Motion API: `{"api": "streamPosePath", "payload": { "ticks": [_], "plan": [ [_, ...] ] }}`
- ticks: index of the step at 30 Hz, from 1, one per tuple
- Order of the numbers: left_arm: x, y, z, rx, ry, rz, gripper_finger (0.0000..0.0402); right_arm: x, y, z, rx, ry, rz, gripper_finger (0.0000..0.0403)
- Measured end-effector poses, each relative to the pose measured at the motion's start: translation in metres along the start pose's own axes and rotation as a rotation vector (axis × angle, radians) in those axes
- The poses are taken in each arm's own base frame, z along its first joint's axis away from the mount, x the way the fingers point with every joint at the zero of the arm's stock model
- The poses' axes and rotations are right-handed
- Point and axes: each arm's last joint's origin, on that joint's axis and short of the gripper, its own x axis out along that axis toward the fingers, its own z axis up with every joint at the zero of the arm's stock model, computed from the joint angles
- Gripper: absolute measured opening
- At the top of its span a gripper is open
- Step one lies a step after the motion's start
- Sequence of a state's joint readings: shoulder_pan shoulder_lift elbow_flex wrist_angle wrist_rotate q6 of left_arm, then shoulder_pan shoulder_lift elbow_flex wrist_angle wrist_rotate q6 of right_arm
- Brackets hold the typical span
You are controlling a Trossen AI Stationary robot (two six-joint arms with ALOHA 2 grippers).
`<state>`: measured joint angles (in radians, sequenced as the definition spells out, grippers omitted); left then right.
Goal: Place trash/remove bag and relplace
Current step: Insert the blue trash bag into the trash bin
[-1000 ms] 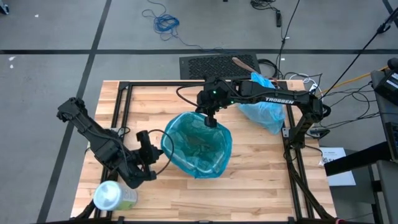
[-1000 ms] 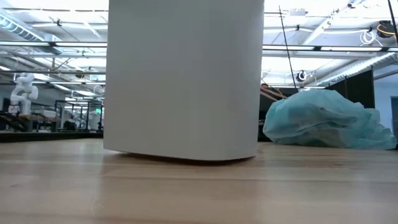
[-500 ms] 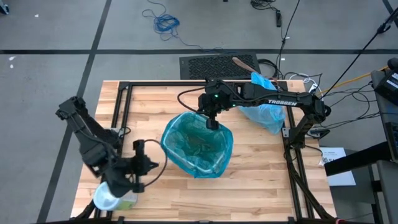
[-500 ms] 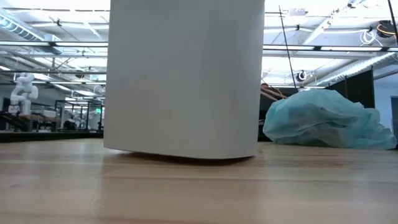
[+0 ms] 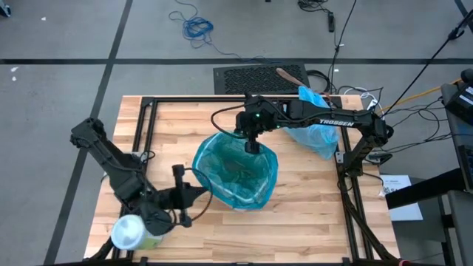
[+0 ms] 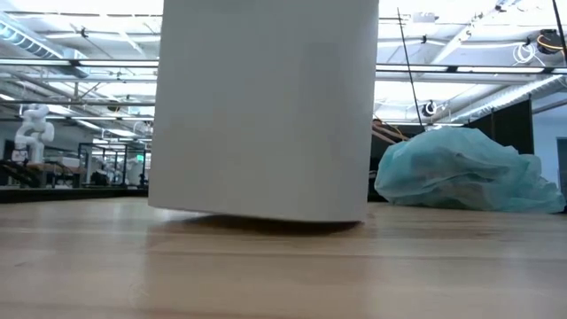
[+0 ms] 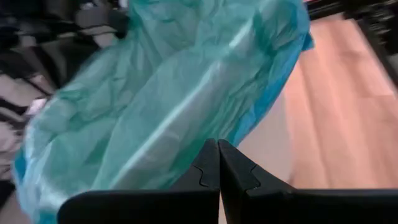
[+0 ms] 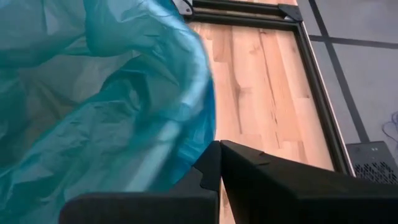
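A white bin (image 5: 222,198) stands mid-table, lined with a teal-green bag (image 5: 235,171) whose edge is folded out over the rim. The pale light-blue bag (image 5: 316,124) lies bunched on the table's far right, also in the low view (image 6: 461,173). My right gripper (image 5: 251,143) is shut at the bin's far rim. My left gripper (image 5: 196,193) is shut, pointing level at the bin's left-near side. In the left wrist view the shut fingers (image 7: 219,163) stand right before the teal-green bag (image 7: 155,106). I make out no trash. My right gripper has the teal-green bag's folded-over edge (image 8: 200,140) at its shut fingertips, coming from above at the bin's far rim; how many layers is hidden. The bag stays draped over the bin. My left gripper's shut tips are at the bag-covered bin wall (image 7: 205,127); whether they touch, I cannot tell.
A pale-green container with a white lid (image 5: 133,232) stands at the table's near-left corner, beside my left arm. A black frame (image 5: 148,111) runs along the table's edges. Bare wood (image 5: 310,199) lies right of the bin. The bin (image 6: 266,106) blocks much of the low view.
My left gripper swung toward the near-left corner, turned, then moved right toward the bin's left-near side. The bin shifted slightly toward the table's right, and its base now shows tipped. My right gripper stayed at the far rim.
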<state>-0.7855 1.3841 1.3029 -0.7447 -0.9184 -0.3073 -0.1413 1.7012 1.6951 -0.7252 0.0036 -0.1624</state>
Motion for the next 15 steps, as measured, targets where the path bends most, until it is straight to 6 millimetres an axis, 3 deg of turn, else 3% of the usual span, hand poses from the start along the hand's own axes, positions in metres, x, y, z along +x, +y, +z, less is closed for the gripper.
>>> {"api": "streamPosePath", "payload": {
  "ticks": [6, 15],
  "plan": [
    [0.024, 0.002, -0.005, 0.030, 0.083, 0.041, 0.0000, 0.001, 0.000, -0.001, -0.010, 0.008, -0.005, 0.0000],
    [0.043, -0.008, -0.010, 0.027, 0.135, 0.039, 0.0000, -0.001, 0.008, 0.001, -0.017, -0.001, 0.013, 0.0000]
  ]
}}
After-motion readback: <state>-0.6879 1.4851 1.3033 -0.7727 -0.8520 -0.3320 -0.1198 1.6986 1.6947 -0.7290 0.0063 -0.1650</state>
